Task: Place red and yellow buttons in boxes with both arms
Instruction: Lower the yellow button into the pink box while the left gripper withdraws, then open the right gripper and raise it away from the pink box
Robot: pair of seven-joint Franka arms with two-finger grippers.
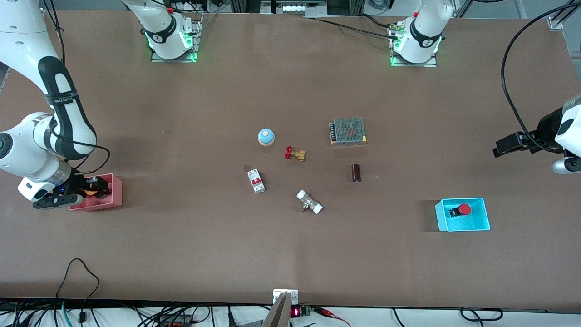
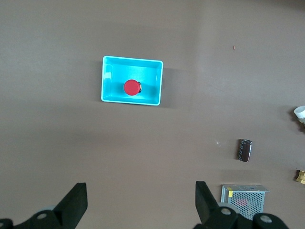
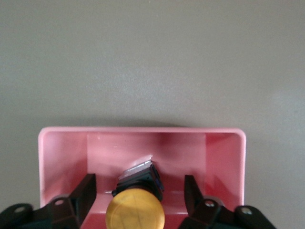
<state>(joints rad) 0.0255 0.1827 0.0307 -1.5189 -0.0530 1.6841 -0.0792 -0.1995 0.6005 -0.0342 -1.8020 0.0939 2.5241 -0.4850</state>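
Both buttons sitting in their bins, both grippers spread wide.

Taking the blue-domed button (image 1: 266,136) mid-table as the landmark: the cyan box (image 1: 485,218) is nearer the camera than it, toward the left arm's end, with the red button (image 1: 463,209) standing upright inside, glossy round cap on a stubby black body. The pink box (image 1: 115,190), toward the right arm's end, holds the yellow button (image 3: 135,213), also on a black body, loose between the right gripper's (image 3: 139,191) wide-open fingers. The left gripper (image 2: 141,200) hangs wide open over bare table.
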